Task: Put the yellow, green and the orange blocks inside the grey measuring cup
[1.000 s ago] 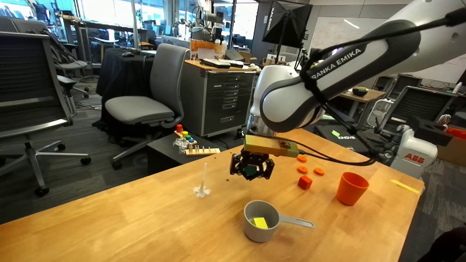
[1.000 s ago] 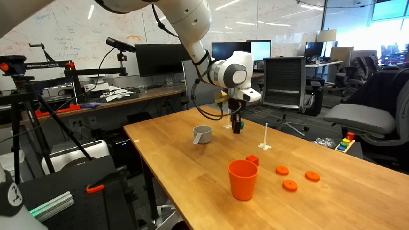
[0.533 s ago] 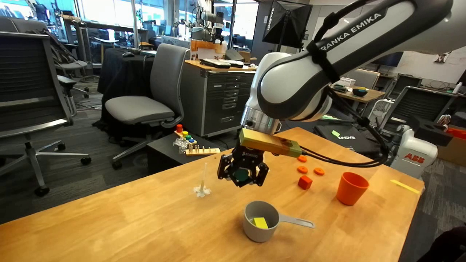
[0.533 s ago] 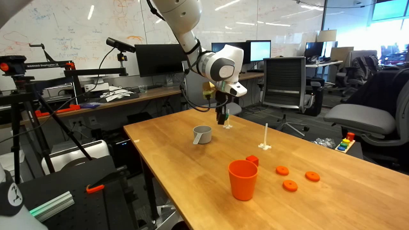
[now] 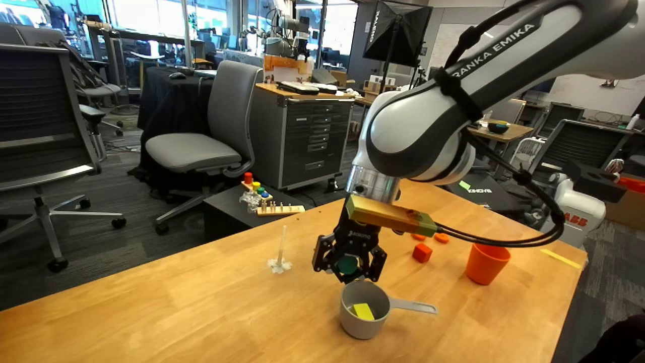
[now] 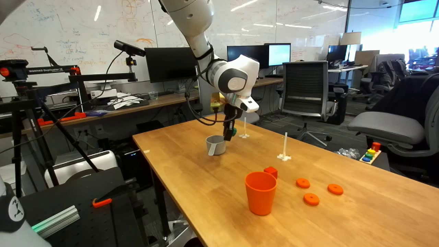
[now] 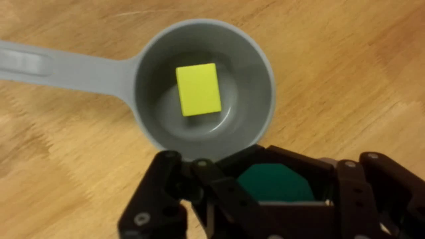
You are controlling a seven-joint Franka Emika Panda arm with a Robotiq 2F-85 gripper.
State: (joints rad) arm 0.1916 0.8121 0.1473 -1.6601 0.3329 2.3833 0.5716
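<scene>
The gripper [image 7: 265, 148] clamps the green block [image 7: 276, 183] by the cup [image 7: 255, 83], presumably to drop it in; the yellow block [image 7: 198, 89] sits inside.

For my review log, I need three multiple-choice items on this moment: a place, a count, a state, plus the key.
1. Where is the yellow rectangular block?
A. Inside the round grey measuring cup
B. Inside the tapered orange tumbler
C. Between the jaws

2. How many flat round orange discs lie on the wooden table?
A. One
B. Five
C. Three

3. How do the jaws stand?
A. Wide open, holding nothing
B. Closed around the dark-green block
C. Closed around the yellow rectangular block

1: A, as the wrist view shows it in that cup.
2: C, as an exterior view shows all three.
3: B, as the wrist view shows green framed between them.
</scene>
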